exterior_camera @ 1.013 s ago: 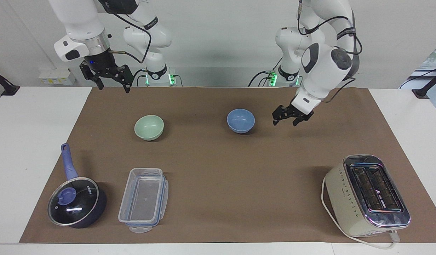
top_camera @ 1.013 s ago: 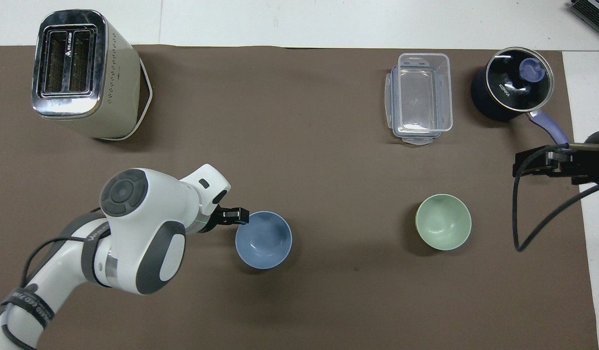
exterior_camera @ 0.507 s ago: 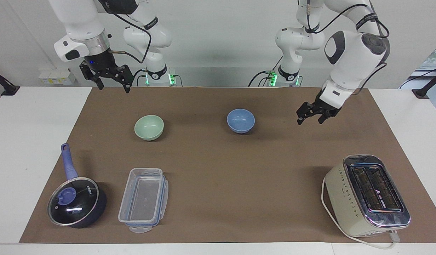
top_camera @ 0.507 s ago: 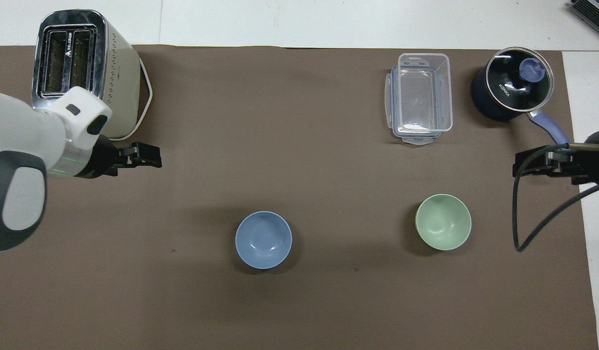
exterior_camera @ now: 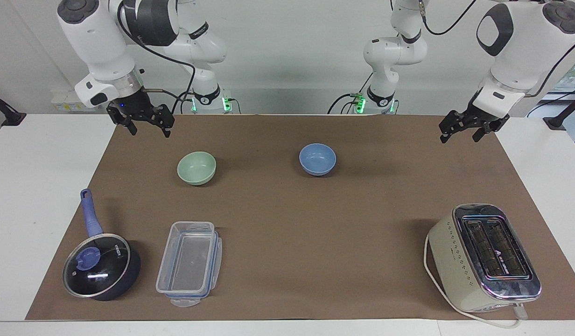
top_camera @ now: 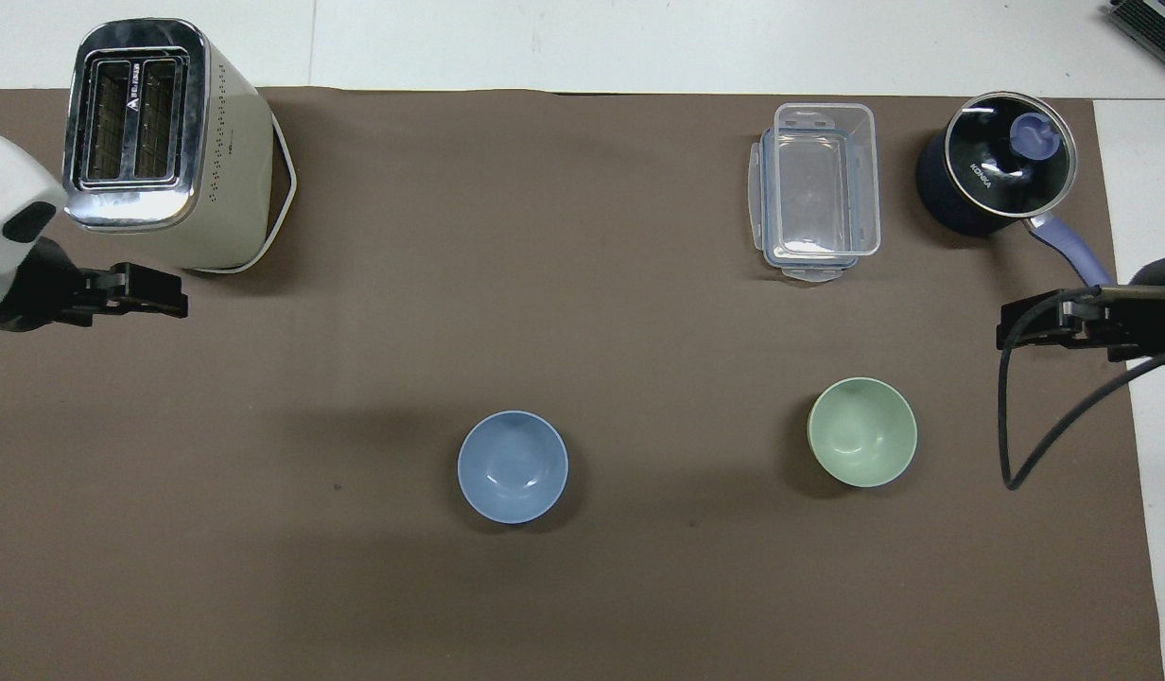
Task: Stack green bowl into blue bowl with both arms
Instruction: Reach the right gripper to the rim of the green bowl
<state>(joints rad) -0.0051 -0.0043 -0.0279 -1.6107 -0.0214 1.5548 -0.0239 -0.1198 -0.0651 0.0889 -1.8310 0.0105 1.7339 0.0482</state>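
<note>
Mint-green bowl (exterior_camera: 196,168) and blue bowl (exterior_camera: 317,159) sit upright on the brown mat (exterior_camera: 287,261), well apart, at about the same distance from the robots. Green lies toward the right arm's end of the table, blue near the middle. Neither is touched; stacking not yet begun.

Facing view: right gripper (exterior_camera: 147,127) hangs in the air over the mat's edge nearest the robots, fingers apart, empty. The green bowl lies near it, farther from the robots and a little toward the table's middle. Left gripper (exterior_camera: 464,132) hangs over the mat's corner at the left arm's end, fingers apart, empty, well apart from both bowls. Judgement: the right arm is clearly the nearer to the green bowl, so the pick falls to it; the bowl is round, so no long axis constrains the approach. A rim pinch seems likely.

Overhead view: blue bowl (top_camera: 512,466) and green bowl (top_camera: 862,445) both open upward, insides bare. Right gripper (top_camera: 1041,326) shows at the frame's edge, partly masked by its cable, so its height is hard to read here. Left gripper (top_camera: 162,293) is high above the table, well away from the toaster (top_camera: 171,142). Clear plastic container (top_camera: 817,189) and lidded saucepan (top_camera: 994,170) stand farther from the robots than the green bowl, out of the carry path between the bowls.
</note>
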